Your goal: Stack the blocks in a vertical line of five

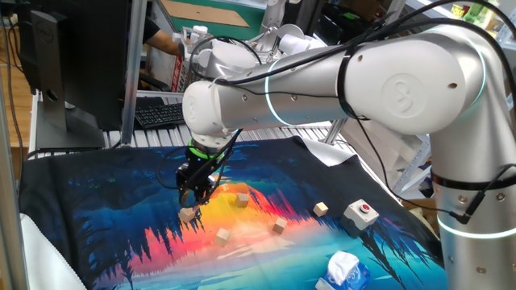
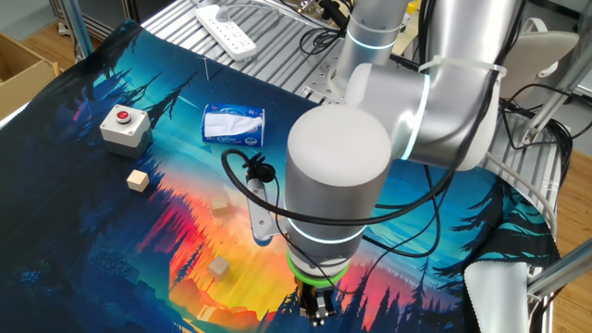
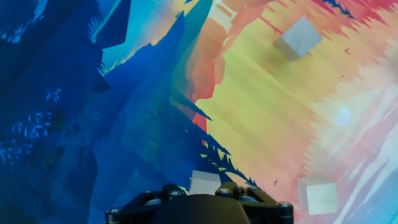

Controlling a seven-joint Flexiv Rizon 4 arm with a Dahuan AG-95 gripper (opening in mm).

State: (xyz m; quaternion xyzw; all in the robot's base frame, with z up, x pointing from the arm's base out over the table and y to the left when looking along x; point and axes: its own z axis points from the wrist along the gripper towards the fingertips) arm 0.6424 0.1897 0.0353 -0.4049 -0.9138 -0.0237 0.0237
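Five pale tan wooden blocks lie apart on the colourful cloth. One block (image 1: 189, 213) sits just under my gripper (image 1: 196, 198), whose dark fingers hang slightly above it and look spread, holding nothing. The others lie to the right: one block (image 1: 242, 199), one (image 1: 222, 236), one (image 1: 278, 226) and one (image 1: 322, 209). In the hand view the near block (image 3: 205, 182) shows at the bottom edge, partly hidden by the gripper body; two more blocks (image 3: 298, 38) (image 3: 318, 197) lie to the right. The other fixed view shows my gripper (image 2: 319, 310) at the bottom edge.
A white box with a red button (image 1: 361, 212) stands at the right of the cloth. A blue-and-white carton (image 1: 347, 270) lies at the front right. A keyboard (image 1: 157, 111) and a monitor stand sit behind the cloth.
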